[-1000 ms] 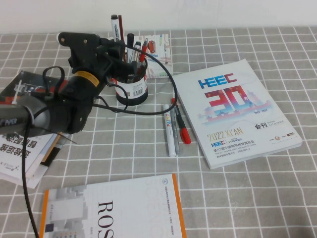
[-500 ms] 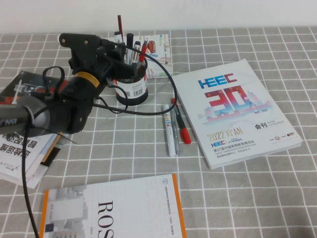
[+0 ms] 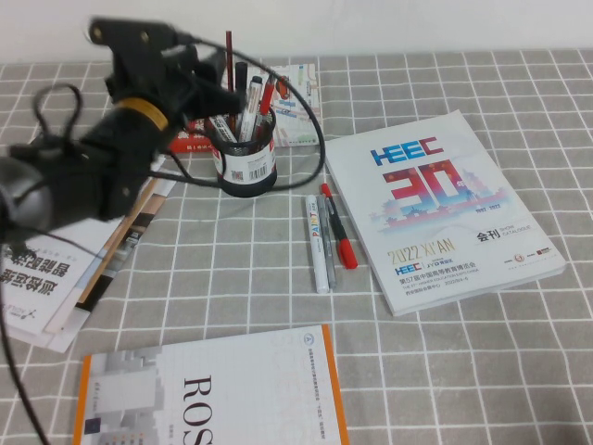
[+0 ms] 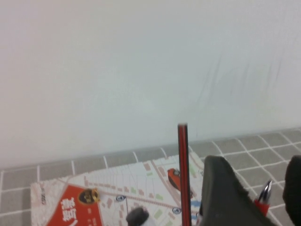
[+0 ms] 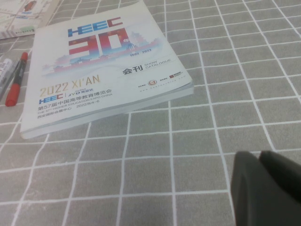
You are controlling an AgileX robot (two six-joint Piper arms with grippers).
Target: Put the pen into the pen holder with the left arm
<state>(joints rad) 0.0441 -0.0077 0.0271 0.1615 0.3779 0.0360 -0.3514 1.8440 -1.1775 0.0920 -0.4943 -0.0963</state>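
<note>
The black mesh pen holder [image 3: 247, 165] stands at the back of the table with several pens upright in it. Among them is the white pen with a black cap [image 3: 255, 98], next to a thin red stick [image 3: 229, 57]. My left gripper [image 3: 211, 91] hovers just left of and above the holder's rim, open and empty. In the left wrist view my left gripper [image 4: 263, 200] has its fingers [image 4: 225, 197] apart, with a red pen's clip between them and the red stick [image 4: 183, 174] beside them. My right gripper [image 5: 268, 188] is shut and empty, low over the cloth.
A white-and-grey marker [image 3: 318, 243] and a red pen [image 3: 339, 232] lie right of the holder, beside the HEEC catalogue [image 3: 445, 209]. A map booklet [image 3: 295, 97] lies behind the holder. A book stack [image 3: 56, 269] is at the left and a ROS book [image 3: 213, 399] at the front.
The pen went down into the holder and stayed there. My left arm then rose and pulled back to the left, uncovering a red-covered book under it.
</note>
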